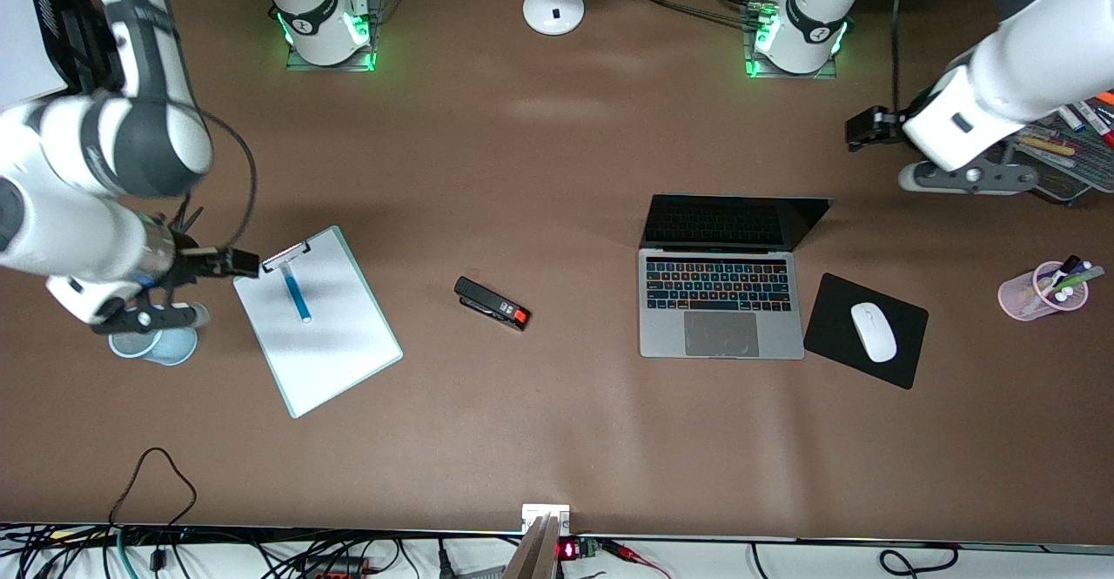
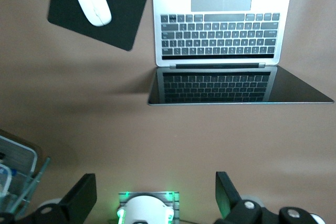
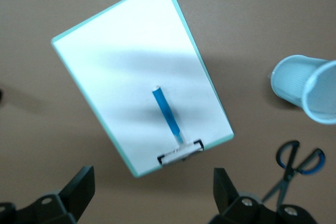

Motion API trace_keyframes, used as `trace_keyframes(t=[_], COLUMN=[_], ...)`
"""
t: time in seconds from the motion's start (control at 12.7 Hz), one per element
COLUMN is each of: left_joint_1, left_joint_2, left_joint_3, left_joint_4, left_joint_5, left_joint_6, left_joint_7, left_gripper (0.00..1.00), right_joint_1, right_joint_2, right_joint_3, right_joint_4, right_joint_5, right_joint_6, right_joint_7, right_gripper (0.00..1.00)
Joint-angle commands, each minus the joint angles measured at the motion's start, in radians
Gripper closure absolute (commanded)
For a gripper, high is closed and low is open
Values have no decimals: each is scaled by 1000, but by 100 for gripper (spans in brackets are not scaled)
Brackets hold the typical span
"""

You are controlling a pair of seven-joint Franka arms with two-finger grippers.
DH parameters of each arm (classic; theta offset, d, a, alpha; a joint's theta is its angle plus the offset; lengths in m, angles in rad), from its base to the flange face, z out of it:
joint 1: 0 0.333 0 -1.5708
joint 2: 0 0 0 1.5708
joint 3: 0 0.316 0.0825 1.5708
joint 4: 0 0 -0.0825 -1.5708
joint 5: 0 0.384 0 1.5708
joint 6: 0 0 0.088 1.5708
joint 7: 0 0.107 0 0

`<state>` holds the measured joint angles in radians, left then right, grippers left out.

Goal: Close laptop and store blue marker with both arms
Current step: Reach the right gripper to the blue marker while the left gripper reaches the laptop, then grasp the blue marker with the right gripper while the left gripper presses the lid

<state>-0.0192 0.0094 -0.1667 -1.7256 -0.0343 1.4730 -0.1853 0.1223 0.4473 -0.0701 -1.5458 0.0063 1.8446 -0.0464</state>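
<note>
I see the laptop (image 1: pixel 721 287) open on the surface (image 1: pixel 557 440), with a mouse (image 1: pixel 873 332) on a black pad (image 1: pixel 831 313) beside it. The blue marker (image 1: pixel 296 293) lies on the clipboard (image 1: pixel 331 353), near a stapler (image 1: pixel 492 303). A pink cup (image 1: pixel 1027 296) holds pens. The left tool (image 2: pixel 155 195) is wide above bare surface; the right tool (image 3: pixel 152 190) is wide above the clipboard's clip end, beside a blue cup (image 3: pixel 307 88).

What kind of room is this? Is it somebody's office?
It looks like a desk set up in a robot lab. An open laptop sits beside a mouse on its pad, with a clipboard and stapler nearby, but two robot arms stand at the table.
</note>
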Motion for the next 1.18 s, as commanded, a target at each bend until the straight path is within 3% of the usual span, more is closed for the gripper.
trace_keyframes(t=[0.0, 0.47, 1.02, 1.1], left_joint_1=[2, 2, 2, 2], left_joint_2=[-23, -23, -12, -9], left_joint_3=[-45, -160, -186, -186], left_joint_4=[-103, -282, -406, -422], left_joint_5=[-22, -22, -19, -19], left_joint_6=[82, 254, 427, 458], left_joint_7=[-78, -241, -252, -252], left_gripper=[0, 0, 0, 0], right_joint_1=[6, 19, 13, 11], right_joint_2=[59, 183, 267, 271], right_joint_3=[-1, -1, -1, -1], right_joint_4=[13, 10, -11, -14], right_joint_5=[-5, -9, -14, -14], right_joint_6=[34, 128, 232, 237], right_joint_7=[-45, -153, -366, -383], right_gripper=[0, 0, 0, 4])
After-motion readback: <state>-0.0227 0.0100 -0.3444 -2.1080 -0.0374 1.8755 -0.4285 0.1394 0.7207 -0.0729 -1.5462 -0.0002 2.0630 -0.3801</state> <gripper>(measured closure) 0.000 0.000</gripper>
